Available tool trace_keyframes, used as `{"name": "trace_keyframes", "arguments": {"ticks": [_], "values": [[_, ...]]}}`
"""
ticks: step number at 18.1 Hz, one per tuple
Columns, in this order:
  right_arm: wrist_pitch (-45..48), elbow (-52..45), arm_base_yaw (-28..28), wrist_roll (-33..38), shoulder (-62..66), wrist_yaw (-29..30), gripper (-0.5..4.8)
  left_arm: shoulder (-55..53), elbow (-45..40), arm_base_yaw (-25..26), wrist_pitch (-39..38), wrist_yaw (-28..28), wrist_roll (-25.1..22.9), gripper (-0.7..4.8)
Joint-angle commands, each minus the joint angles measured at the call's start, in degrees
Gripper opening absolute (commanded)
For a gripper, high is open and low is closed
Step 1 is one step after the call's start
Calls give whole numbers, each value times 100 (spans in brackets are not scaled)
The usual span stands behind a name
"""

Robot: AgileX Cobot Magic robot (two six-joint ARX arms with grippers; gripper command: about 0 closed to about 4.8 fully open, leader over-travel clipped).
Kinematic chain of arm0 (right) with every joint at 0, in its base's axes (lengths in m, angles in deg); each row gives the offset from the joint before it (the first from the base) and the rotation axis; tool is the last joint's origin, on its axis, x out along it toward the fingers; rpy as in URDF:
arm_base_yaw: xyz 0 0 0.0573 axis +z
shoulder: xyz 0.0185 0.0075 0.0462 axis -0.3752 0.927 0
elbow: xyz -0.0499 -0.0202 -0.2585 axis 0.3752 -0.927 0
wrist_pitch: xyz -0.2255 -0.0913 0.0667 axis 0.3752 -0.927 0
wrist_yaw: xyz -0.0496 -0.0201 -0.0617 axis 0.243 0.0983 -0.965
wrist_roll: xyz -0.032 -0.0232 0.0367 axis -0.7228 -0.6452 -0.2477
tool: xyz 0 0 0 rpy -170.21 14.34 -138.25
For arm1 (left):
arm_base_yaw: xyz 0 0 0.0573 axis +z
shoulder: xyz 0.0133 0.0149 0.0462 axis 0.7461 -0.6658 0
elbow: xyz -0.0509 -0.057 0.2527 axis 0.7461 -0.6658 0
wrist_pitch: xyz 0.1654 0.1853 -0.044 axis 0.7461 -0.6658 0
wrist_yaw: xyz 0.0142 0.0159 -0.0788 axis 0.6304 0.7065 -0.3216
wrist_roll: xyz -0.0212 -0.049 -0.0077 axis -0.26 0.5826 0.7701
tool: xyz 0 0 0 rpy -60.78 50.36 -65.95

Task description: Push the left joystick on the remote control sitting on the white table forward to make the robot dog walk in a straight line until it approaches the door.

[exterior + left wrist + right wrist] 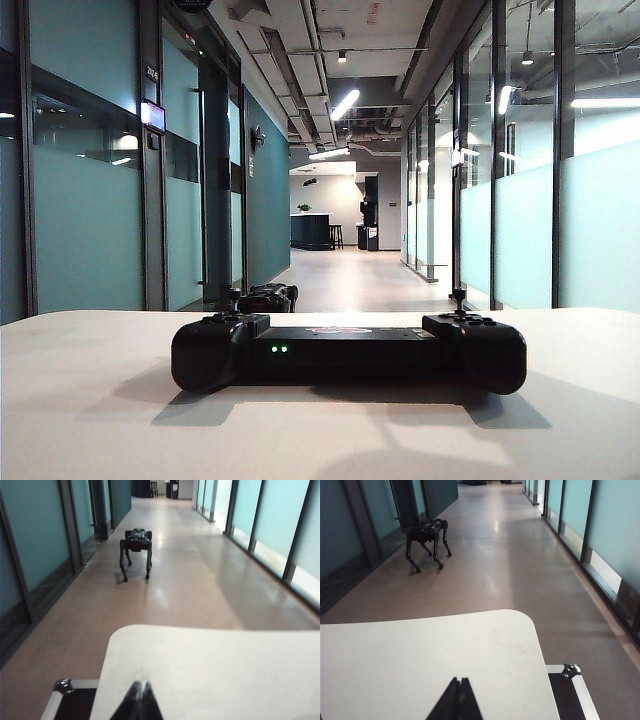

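Only the exterior view shows the remote control (pixel 348 352), which lies flat on the white table (pixel 90 400) facing down the corridor, two green lights lit on its middle bar. Its left joystick (pixel 233 297) stands upright on the left-hand end, nothing touching it. Behind the controller just the top of the robot dog (pixel 270 296) peeks over the table edge.

Both wrist views show the dog whole instead (neither shows the controller). It stands on all four legs on the corridor floor, beyond the table, near the glass wall on the left side, a dark door frame (pixel 406 502) just beside it. The left gripper (pixel 140 690) hangs over the table's near part with its fingers pressed together, holding nothing. The right gripper (pixel 459 685) does likewise, tips touching. A black case with metal corners (pixel 571 670) sits beside the table.
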Motion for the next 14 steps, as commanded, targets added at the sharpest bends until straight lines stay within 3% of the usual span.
{"name": "trace_keyframes", "arguments": {"ticks": [1,10,14], "values": [[103,-31,0,-15,-20,0,-4,-2,17,-2,136,-7,90,-5],[243,164,22,46,-15,-28,-5,-2,129,-9,155,166,120,-5],[20,903,24,44,74,-24,-5,-101,673,-9,-35,398,496,-5]]}}
